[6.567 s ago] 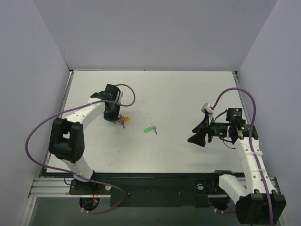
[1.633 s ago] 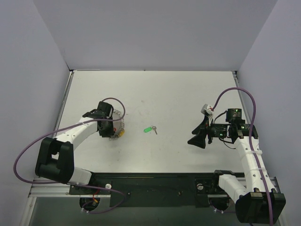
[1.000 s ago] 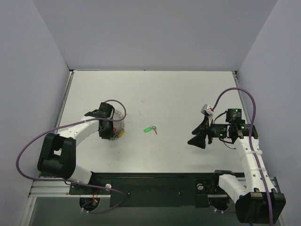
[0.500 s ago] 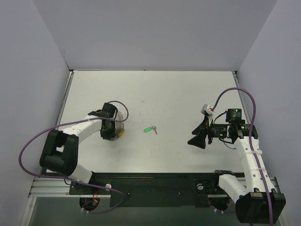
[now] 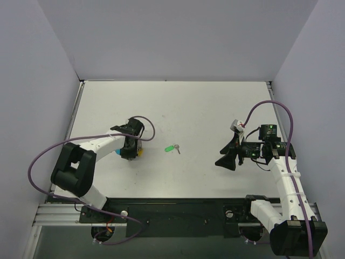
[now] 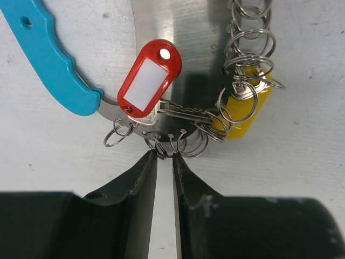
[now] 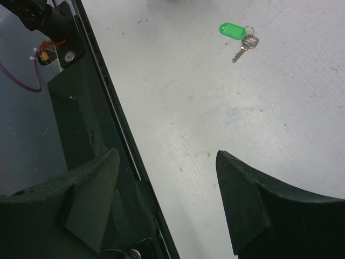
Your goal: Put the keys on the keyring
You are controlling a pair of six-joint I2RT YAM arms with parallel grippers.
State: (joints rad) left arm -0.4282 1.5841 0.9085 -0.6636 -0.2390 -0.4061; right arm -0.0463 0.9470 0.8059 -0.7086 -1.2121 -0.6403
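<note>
Silvery keyring [image 6: 173, 54], blue handle, red and yellow tags [image 6: 148, 81], left claw [image 6: 164, 157] pinching it, right claw [image 7: 166, 156] spread

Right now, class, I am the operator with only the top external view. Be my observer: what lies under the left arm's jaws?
Observer: A red oblong plastic tag, with a small silver key lying between it and a yellow plastic tag.
Operator: Are the left jaws open?
Observer: Nearly closed; a narrow gap shows between them, tips at some small silvery wire rings.
Operator: How does the bright green oblong tag join its tiny silver key?
Observer: Through a small silvery split ring.
</note>
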